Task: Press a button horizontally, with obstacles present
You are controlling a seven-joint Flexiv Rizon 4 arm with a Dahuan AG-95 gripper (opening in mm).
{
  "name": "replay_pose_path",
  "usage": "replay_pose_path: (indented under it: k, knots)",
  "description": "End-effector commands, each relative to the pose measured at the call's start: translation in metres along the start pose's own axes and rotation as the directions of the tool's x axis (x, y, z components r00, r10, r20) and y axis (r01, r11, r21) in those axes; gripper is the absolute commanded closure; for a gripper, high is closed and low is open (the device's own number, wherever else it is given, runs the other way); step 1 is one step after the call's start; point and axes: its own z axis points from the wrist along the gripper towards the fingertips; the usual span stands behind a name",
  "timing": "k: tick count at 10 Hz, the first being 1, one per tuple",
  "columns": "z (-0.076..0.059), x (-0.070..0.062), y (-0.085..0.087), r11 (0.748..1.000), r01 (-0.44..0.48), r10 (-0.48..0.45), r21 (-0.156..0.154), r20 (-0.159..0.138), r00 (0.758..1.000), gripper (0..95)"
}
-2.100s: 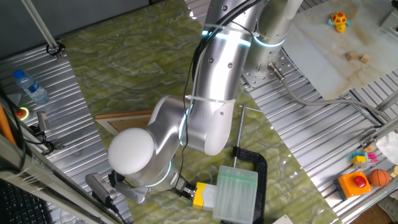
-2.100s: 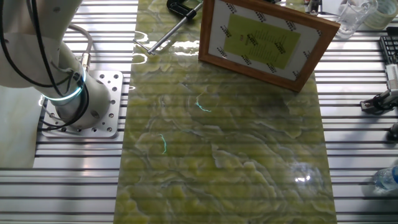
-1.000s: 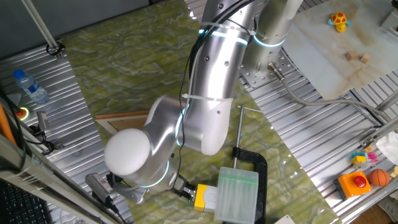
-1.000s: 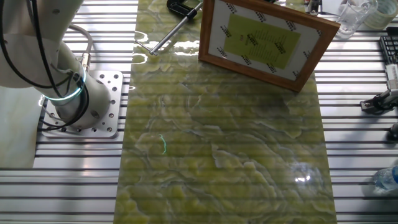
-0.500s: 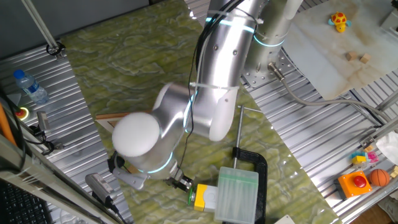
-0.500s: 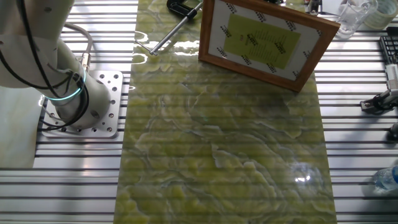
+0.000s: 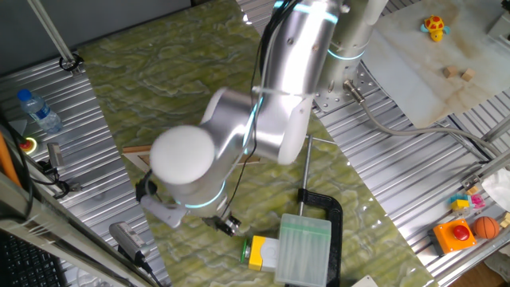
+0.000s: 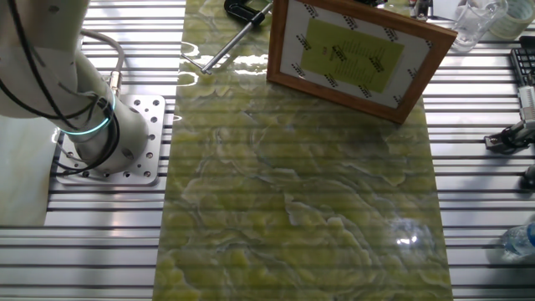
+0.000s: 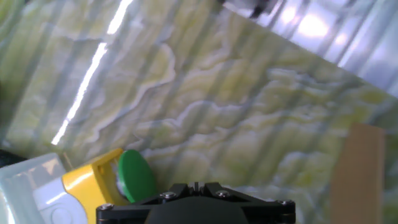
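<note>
In one fixed view, my gripper (image 7: 225,226) is hanging just beside the button (image 7: 246,251), a little apart, and I cannot tell whether my fingers are open. I am drawing back, up and away from the cap. The other fixed view is showing the picture frame (image 8: 358,57) standing upright. In hand view, the green cap is facing toward me, its long axis running back into the ribbed block (image 9: 28,193).

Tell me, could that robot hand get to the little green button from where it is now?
Probably yes. The hand hangs just off the green button, with only bare mat between them. The picture frame stands behind the arm, not in that gap.
</note>
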Motion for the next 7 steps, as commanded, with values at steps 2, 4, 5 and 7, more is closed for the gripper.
replay_pose_path:
  k: [2,4,5,7]
  knots:
    - [-0.019,0.015,-0.024,0.994,-0.089,0.086,0.058,0.051,0.995,95.0]
    - [-0.038,0.023,-0.028,0.994,-0.093,0.090,0.053,0.052,0.995,95.0]
    - [-0.044,0.023,-0.025,0.994,-0.091,0.089,0.053,0.053,0.995,95.0]
    - [-0.052,0.021,-0.020,0.994,-0.092,0.090,0.056,0.050,0.995,95.0]
